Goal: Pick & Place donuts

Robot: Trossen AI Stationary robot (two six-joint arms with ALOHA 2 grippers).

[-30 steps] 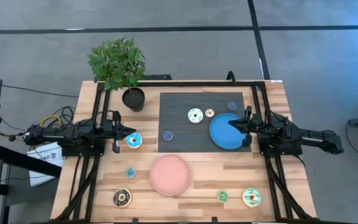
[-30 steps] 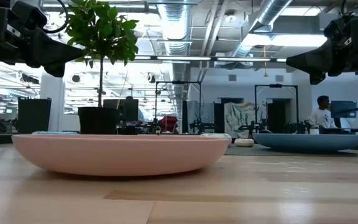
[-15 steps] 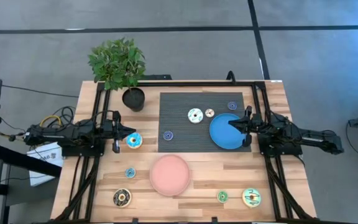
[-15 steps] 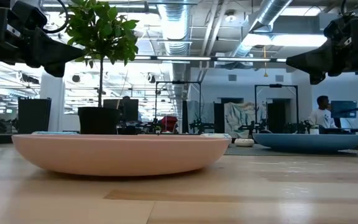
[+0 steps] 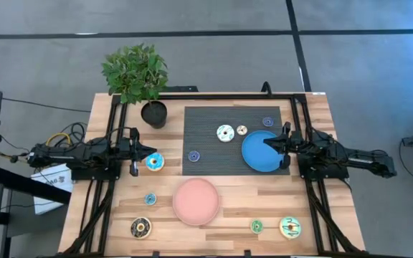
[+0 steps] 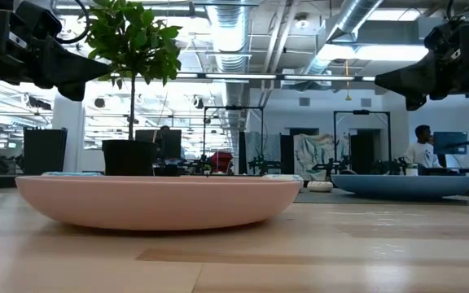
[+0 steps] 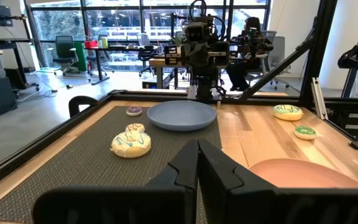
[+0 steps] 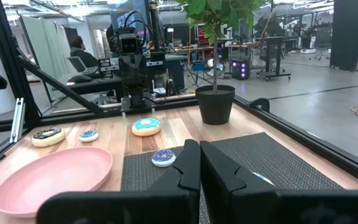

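Observation:
Both grippers are shut and hover above the table, touching nothing. My left gripper [image 5: 148, 151] [image 7: 197, 163] hangs beside the blue-frosted donut [image 5: 154, 162] [image 8: 146, 126]. My right gripper [image 5: 267, 142] [image 8: 199, 160] is over the round blue plate [image 5: 258, 153] [image 7: 182, 115]. On the dark mat lie the white donut [image 5: 225, 133] [image 7: 130, 145], a tiny cream one [image 5: 241, 130], a tiny blue one [image 5: 267, 122] and a tiny purple one [image 5: 193, 155] [image 8: 163, 157]. Flat on the wood lie a tiny blue donut [image 5: 150, 199], the dark brown donut [image 5: 140, 228], a tiny green one [image 5: 257, 226] and the green-yellow one [image 5: 290, 227] [image 7: 287, 112].
The big pink plate [image 5: 196, 201] [image 6: 157, 202] sits near the table's near edge, in the middle. A potted plant [image 5: 153, 112] [image 8: 215, 104] stands at the far left corner of the ribbed mat [image 5: 214, 143]. Black frame rails run along both table sides. People show in the room behind.

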